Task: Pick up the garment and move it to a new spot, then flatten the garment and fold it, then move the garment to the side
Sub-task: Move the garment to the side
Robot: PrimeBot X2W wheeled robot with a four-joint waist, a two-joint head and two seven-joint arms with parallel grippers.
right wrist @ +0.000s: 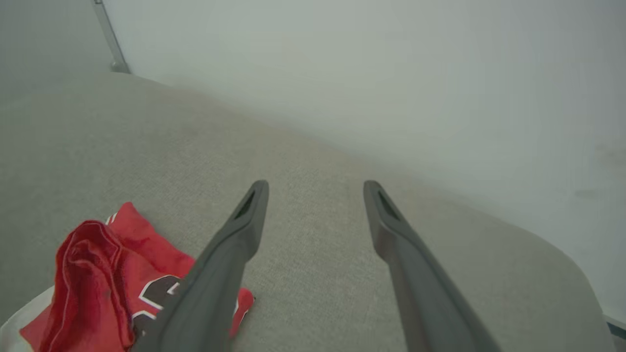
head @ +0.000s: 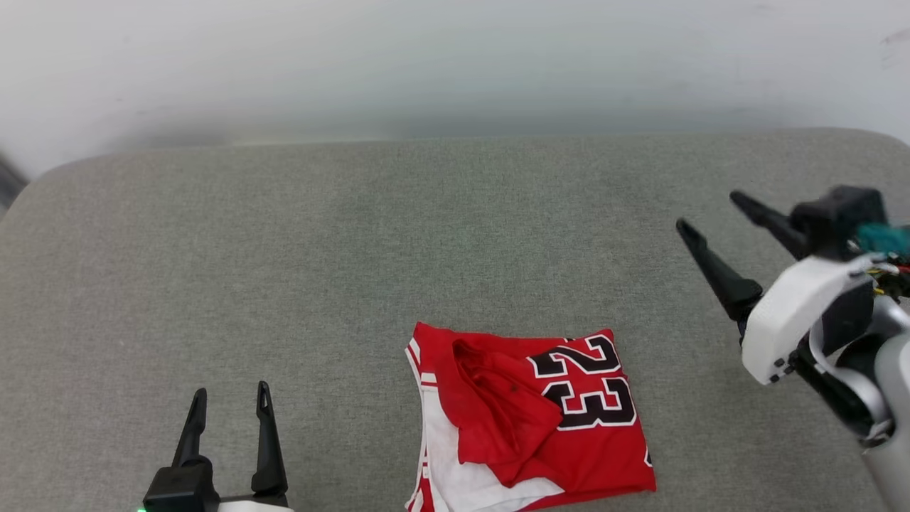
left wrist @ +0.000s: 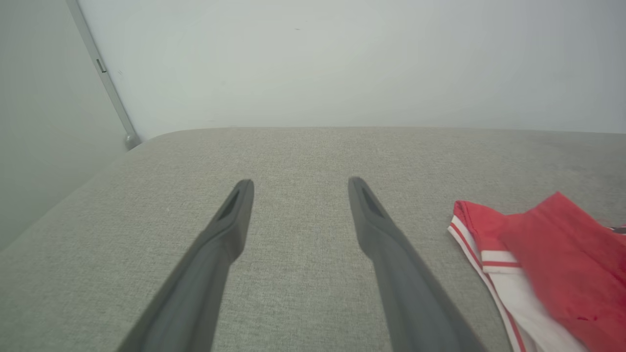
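The garment (head: 530, 419) lies at the lower middle of the head view, on the grey padded surface (head: 355, 249), and its near edge runs out of the bottom of the frame. Both pincers stand with their fingers wide apart and hold nothing. The left gripper (head: 232, 389) is at the lower left, well apart from the cloth. The right gripper (head: 709, 210) is at the right edge, raised and tilted toward the upper left, also clear of the cloth.

This picture fits two stages, in my judgement: a loose bundle that waits for a grip, or a rough fold already put down with the arms drawn away. I cannot decide between them. In both cases, any arm that passes near the cloth should travel above it and not sweep along the surface, because a finger can easily catch the top layer and pull the shape open.

The garment makes a compact, nearly square packet, but not a tidy one. A black "23" print (head: 590, 387) with a white outline faces up on its right half. A wrinkled red flap (head: 498, 412) lies over the middle. White fabric (head: 455, 462) shows at the lower left, and striped trim (head: 426, 377) runs along the left edge.
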